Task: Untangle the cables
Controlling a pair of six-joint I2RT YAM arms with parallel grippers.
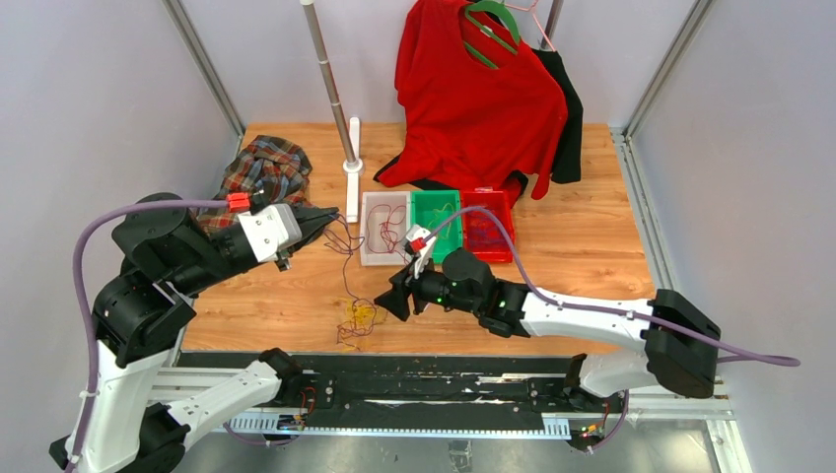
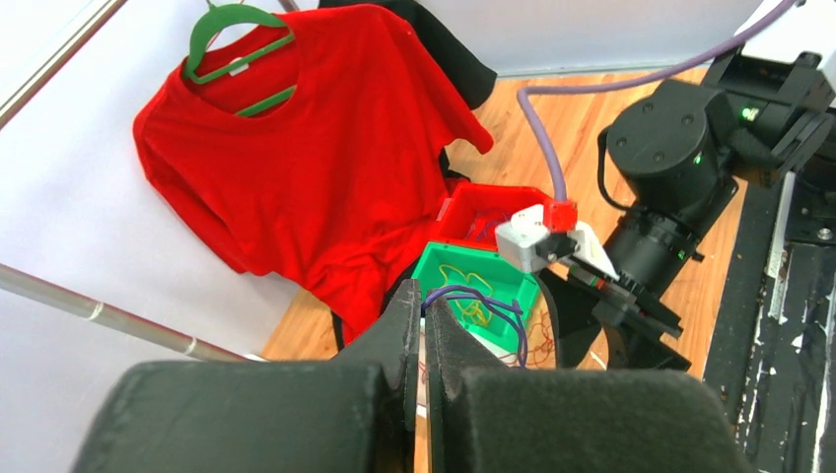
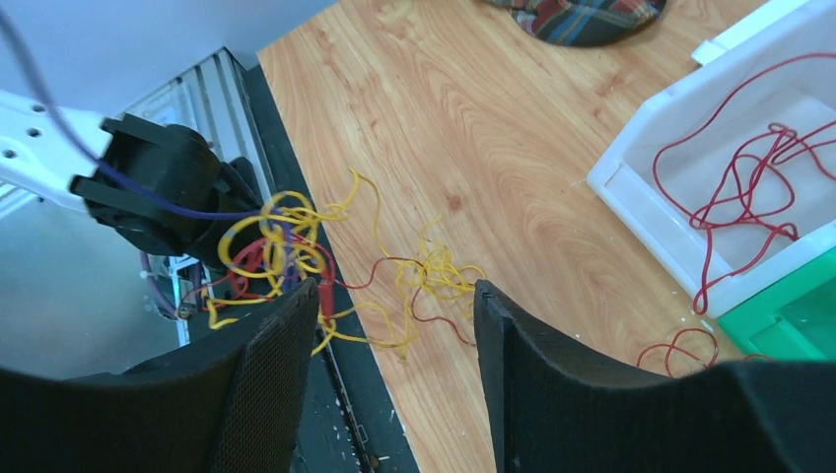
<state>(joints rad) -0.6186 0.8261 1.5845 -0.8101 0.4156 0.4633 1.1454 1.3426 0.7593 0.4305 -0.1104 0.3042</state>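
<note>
Cables (image 3: 281, 251) in a loose snarl of yellow, dark red and purple thread-thin loops, straddling the near edge of the table (image 3: 493, 118), just past the left finger of the right pincer (image 3: 394, 296). That pincer released, fingers spread, grasping nothing. From the left wrist: left pincer (image 2: 422, 296) clenched on a purple wire (image 2: 488, 301) curling out to the right of its tips. From overhead and from the right wrist: one thin dark strand strung from those tips down to the snarl. From the right wrist: farther beyond the right finger, a white tray (image 3: 641, 212) with red wires (image 3: 749, 187) coiled inside.
</note>
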